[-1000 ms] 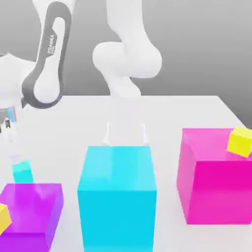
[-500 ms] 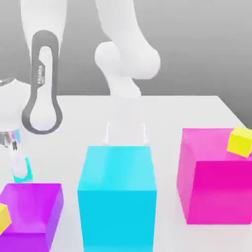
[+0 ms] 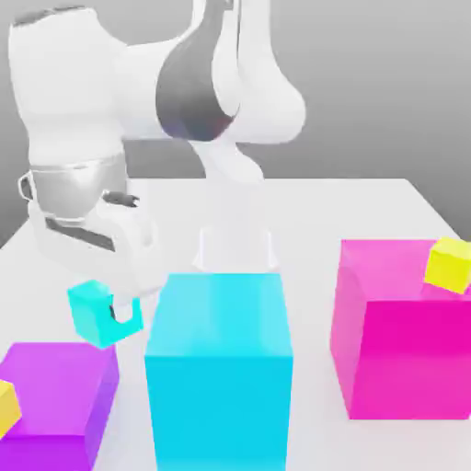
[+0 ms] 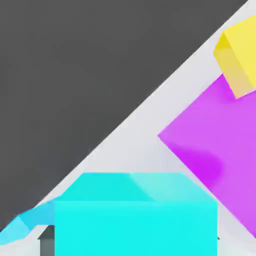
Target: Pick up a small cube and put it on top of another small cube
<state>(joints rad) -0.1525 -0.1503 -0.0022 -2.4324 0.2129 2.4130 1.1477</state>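
now the hand grips the small cyan cube aloft at centre left, above the purple block on the worktop.

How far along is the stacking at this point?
Done: the pick. The gripper is shut on the small cyan cube and holds it in the air above the purple block. In hand: carrying it. Left: setting it on a yellow cube; one sits at the purple block's edge, another on the magenta block. Neither has anything on it.
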